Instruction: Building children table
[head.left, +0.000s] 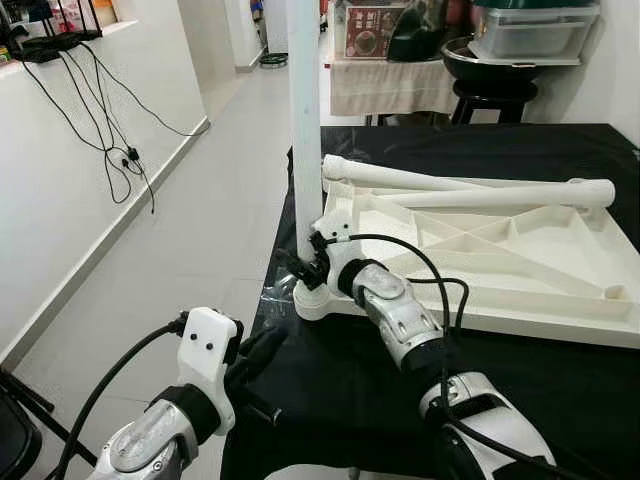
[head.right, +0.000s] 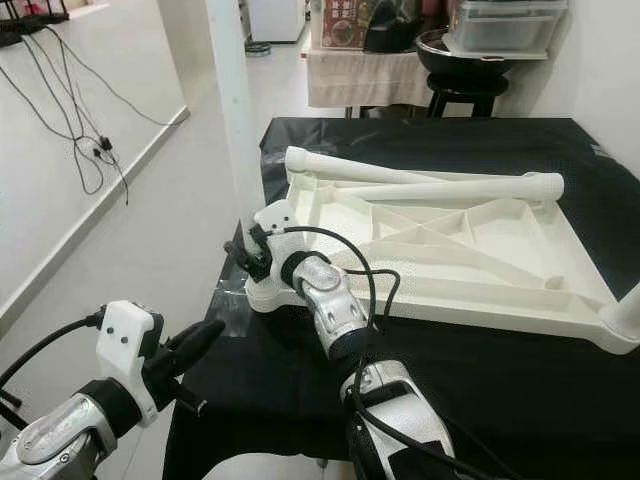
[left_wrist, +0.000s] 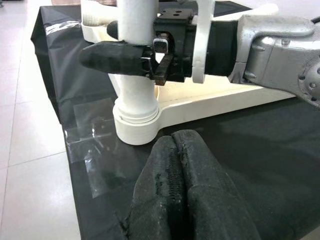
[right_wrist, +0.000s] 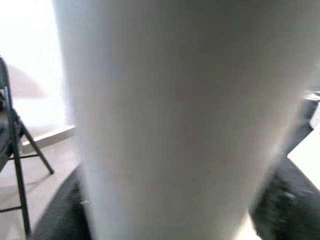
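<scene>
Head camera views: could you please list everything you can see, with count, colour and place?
Tabletop: one, white, ribbed underside up, on the black cloth.
Upright legs: two, white, standing in the tabletop's near-left and near-right corner sockets.
Loose legs: two, white, lying across the tabletop's far side.
Black cloth: one, covering the work surface.
Cables: several, black, hanging down the left wall.
Stool: one, black, beyond the table.
Storage box: one, clear, above the stool.
Right gripper: black fingers shut on the near-left upright leg.
Left gripper: shut, near the table's corner.
</scene>
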